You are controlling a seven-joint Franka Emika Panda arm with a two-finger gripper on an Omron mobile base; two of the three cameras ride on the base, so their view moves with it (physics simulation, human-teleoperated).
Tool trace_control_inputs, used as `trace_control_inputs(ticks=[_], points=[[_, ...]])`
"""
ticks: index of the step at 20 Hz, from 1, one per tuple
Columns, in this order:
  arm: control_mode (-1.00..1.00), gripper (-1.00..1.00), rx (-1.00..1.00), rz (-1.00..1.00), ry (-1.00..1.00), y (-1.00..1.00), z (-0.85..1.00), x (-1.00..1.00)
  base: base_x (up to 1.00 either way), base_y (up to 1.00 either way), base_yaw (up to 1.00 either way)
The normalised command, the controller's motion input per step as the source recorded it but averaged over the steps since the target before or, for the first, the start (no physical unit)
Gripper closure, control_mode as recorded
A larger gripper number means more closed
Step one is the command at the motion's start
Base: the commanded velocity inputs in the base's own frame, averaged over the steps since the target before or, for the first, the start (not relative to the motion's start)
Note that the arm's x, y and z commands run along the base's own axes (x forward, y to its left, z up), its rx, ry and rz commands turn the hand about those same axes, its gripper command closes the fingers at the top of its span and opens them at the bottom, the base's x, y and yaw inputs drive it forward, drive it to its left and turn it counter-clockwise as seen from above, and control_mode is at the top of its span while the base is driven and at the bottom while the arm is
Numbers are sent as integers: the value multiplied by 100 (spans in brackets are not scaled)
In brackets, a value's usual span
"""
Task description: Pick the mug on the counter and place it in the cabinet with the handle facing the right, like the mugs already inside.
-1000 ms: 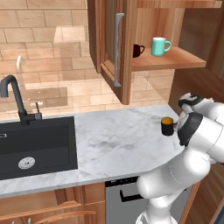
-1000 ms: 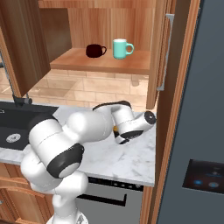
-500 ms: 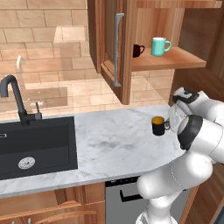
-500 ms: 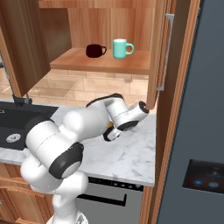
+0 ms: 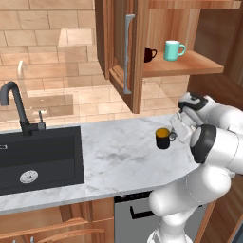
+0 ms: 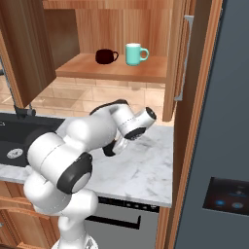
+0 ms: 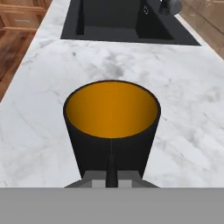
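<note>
The small black mug [image 5: 163, 138] with its yellow-orange inside stands upright on the marble counter [image 5: 118, 156], near the right end. Its dark loop handle points right, toward my gripper [image 5: 175, 132]. In the hand view the mug [image 7: 111, 127] is very close, its thin handle edge-on between my gripper's [image 7: 111, 180] fingers, which are open around it. From the right base view the mug [image 6: 108, 151] is mostly hidden behind my hand [image 6: 120, 143]. Above it the wooden cabinet [image 5: 190, 65] stands with its door open.
On the cabinet shelf [image 6: 112, 72] sit a dark mug [image 6: 106, 56] and a teal mug [image 6: 135, 53], handles to the right. The open door with its grey bar handle [image 5: 127, 52] hangs left of the shelf. A black sink [image 5: 38, 152] and faucet [image 5: 16, 109] lie left. A dark tall appliance [image 6: 223, 146] bounds the right.
The mug has slid left along the counter, away from the right end, and my hand has followed it, rising higher behind its handle.
</note>
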Motion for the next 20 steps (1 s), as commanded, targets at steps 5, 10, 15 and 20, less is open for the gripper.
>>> trace_control_inputs(ticks=[5, 10, 15, 20], points=[[-100, 100, 0, 20, -4, 22, 25, -10, 0, 0, 0], [-100, 100, 0, 18, -5, 17, 32, -17, 0, 0, 0], [-100, 100, 0, 15, -6, 12, 34, -20, 0, 0, 0], [-100, 100, 0, 13, -3, 12, 31, -20, 0, 0, 0]])
